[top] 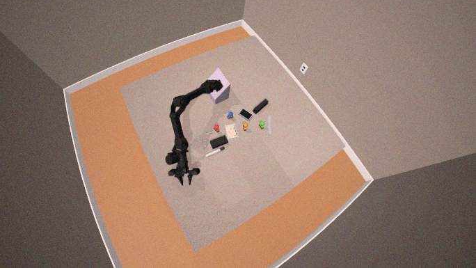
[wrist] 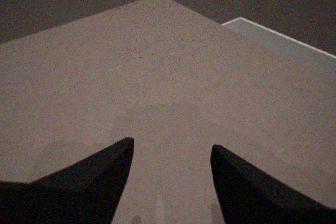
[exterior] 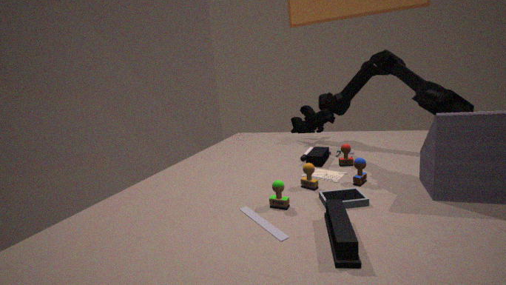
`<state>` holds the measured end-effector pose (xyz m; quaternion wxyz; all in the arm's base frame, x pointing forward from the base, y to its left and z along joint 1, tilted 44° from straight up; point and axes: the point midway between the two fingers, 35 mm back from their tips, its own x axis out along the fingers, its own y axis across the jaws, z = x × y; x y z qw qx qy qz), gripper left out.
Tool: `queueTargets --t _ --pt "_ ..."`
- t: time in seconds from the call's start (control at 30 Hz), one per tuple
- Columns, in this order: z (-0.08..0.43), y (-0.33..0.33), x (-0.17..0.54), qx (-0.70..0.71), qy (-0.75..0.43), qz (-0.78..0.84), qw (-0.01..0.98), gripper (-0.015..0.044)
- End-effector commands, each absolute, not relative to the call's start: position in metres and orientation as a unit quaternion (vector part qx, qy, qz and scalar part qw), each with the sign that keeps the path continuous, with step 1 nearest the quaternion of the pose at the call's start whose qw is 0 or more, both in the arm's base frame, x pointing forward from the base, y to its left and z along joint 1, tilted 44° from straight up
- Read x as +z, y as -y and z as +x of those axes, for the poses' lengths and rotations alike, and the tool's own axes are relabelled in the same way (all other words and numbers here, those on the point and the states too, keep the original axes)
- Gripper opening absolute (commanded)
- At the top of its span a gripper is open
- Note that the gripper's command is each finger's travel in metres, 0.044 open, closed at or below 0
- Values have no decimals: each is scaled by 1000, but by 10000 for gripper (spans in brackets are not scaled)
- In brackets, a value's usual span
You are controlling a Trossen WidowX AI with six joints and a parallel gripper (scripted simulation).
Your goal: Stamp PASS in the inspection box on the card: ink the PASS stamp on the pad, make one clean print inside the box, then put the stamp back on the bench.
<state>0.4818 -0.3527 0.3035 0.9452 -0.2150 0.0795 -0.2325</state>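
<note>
Showing green knob, wooden base: PASS stamp (top: 262, 124) (exterior: 279, 195) | upright | jaws (top: 186, 183) (exterior: 306, 132) released, parted

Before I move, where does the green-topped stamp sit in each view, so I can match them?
Top: the green-topped stamp is just right of centre, beside the pale strip.
Exterior: lower middle, the lettered block facing the camera.
Wrist: not in it.
Shared landmark, top and exterior: the pale strip; the wrist view shares only the gripper.
</note>
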Motion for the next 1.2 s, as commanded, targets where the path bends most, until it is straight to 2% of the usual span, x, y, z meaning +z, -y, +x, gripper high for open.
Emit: queueTargets --t 0.0,0.2,0.37,0.6,0.87,1.17 --pt "505 321 292 -214 -88 -184 955 214" --pt "536 280 241 -187 -151 -123 963 214" --pt "562 220 177 -159 -238 -62 956 214" --pt "571 137 99 -141 -354 -14 924 214" --pt "551 59 32 -147 -465 -5 873 214" --pt "479 -38 -41 -182 -593 -79 780 214"
